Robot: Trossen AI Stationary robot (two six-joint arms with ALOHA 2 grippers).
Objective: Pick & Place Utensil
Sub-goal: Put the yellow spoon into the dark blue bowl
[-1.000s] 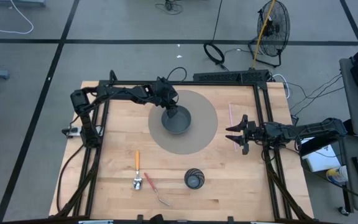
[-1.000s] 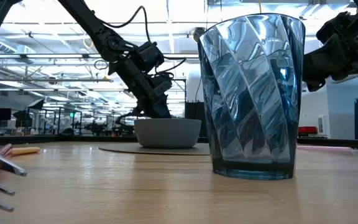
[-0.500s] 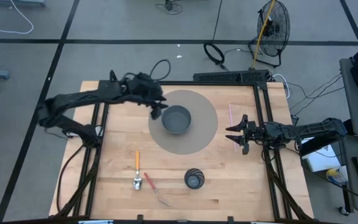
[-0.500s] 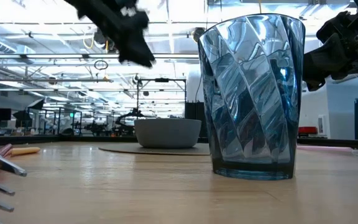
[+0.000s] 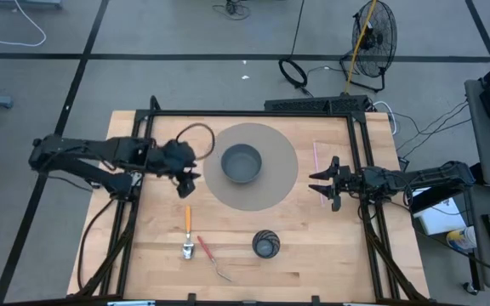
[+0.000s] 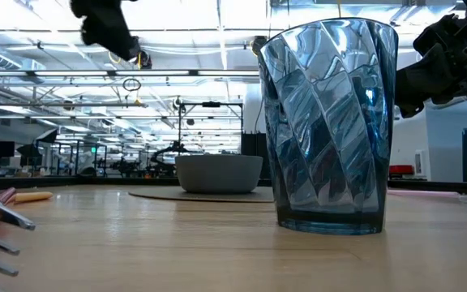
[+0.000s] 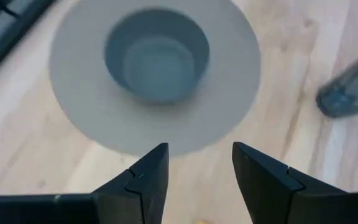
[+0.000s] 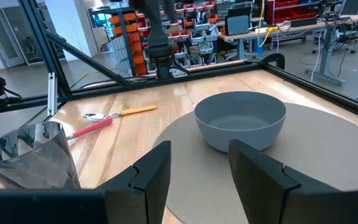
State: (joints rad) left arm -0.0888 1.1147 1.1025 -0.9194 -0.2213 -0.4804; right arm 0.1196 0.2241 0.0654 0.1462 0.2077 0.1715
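An orange-handled spoon [image 5: 188,228] and a red-handled fork [image 5: 209,255] lie flat on the wooden table near its front edge. They also show in the right wrist view as the spoon [image 8: 120,112] and the fork [image 8: 92,129]. A grey bowl [image 5: 242,161] stands on a round grey mat [image 5: 275,183]. My left gripper [image 5: 186,176] hovers open above the table, left of the mat and behind the spoon, with nothing between its fingers [image 7: 143,180]. My right gripper [image 5: 324,181] waits open at the table's right side, above bare wood right of the mat.
A ribbed blue tumbler [image 5: 265,245] stands near the front edge, right of the fork, and fills the low view [image 6: 331,122]. A thin pink stick [image 5: 316,155] lies beside the mat's right side. A black frame [image 5: 253,113] borders the table.
My left gripper has drawn away from the bowl's rim, risen, and swung toward the table's left and near edges, ending above bare wood behind the spoon. The bowl has stayed on the mat.
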